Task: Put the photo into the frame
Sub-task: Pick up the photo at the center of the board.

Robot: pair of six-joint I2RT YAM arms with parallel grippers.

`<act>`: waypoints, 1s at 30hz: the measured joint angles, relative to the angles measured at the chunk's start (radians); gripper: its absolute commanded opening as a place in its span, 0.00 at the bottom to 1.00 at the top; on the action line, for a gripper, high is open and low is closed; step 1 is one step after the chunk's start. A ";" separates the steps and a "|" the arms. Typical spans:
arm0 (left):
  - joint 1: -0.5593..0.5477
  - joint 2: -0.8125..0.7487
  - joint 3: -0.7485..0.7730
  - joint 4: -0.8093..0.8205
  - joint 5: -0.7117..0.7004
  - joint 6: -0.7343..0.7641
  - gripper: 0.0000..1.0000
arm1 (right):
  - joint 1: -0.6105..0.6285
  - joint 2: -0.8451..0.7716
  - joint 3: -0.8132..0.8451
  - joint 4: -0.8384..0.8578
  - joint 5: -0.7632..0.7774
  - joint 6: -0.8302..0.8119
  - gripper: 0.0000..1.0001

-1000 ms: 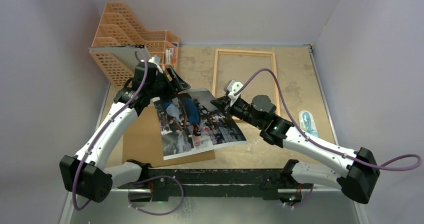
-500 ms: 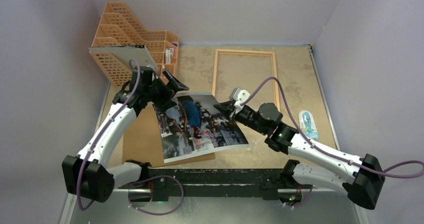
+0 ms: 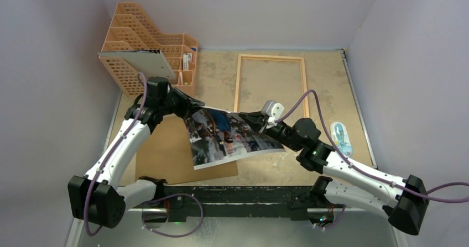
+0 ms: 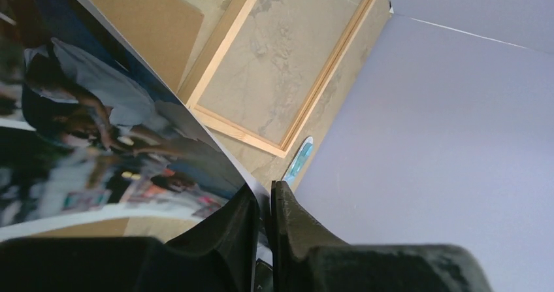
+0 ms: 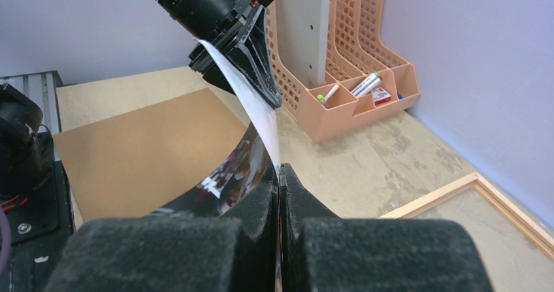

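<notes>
The photo (image 3: 229,137), a glossy street scene with a white border, hangs bowed in the air between both grippers, above the table. My left gripper (image 3: 191,106) is nearly shut on its far-left edge; the left wrist view shows the print (image 4: 98,129) between the black fingers (image 4: 242,213). My right gripper (image 3: 252,119) is shut on the far-right edge, and in its wrist view the sheet (image 5: 256,109) runs from its jaws up to the left gripper (image 5: 251,47). The frame (image 3: 238,81), thin light wood, lies flat on the table behind the photo, with nothing in it.
A brown backing board (image 3: 163,156) lies on the table under the photo's left side. An orange file rack (image 3: 145,42) with pens stands at the back left. A small blue-and-white object (image 3: 341,136) lies near the right edge. Pale lavender walls enclose the table.
The left gripper went from open to nearly shut on the photo's left edge. The right arm drew toward the right and near side, and the photo rose off the board, tilting steeper.
</notes>
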 measured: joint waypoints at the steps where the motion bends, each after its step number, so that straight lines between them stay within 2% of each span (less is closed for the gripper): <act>1: 0.000 0.000 0.000 0.000 0.001 -0.004 0.08 | 0.001 0.000 0.000 0.000 0.001 -0.001 0.00; 3: 0.000 0.000 0.000 -0.002 0.002 -0.013 0.00 | 0.001 0.000 0.000 0.000 0.002 -0.001 0.00; 6: 0.000 0.000 0.000 -0.002 0.003 -0.019 0.00 | 0.002 0.000 0.000 0.000 0.003 -0.003 0.03; 10: 0.000 0.000 0.000 -0.002 0.008 -0.019 0.00 | 0.002 -0.002 0.000 -0.002 0.011 0.003 0.51; 11: 0.000 0.000 0.000 -0.002 0.010 -0.019 0.00 | 0.002 -0.002 0.000 -0.003 0.016 0.006 0.59; 13: 0.000 0.000 0.001 0.000 0.014 -0.018 0.00 | 0.002 -0.004 0.001 -0.018 0.024 0.014 0.68; 22: 0.000 0.000 0.082 0.019 0.010 0.032 0.00 | 0.002 -0.011 0.149 -0.177 -0.060 0.053 0.82; 24: 0.000 0.000 0.109 0.023 0.010 0.048 0.00 | 0.002 -0.040 0.163 -0.176 -0.107 0.066 0.84; 30: -0.002 0.005 0.196 0.023 0.000 0.124 0.00 | 0.002 -0.079 0.226 -0.164 -0.346 0.134 0.84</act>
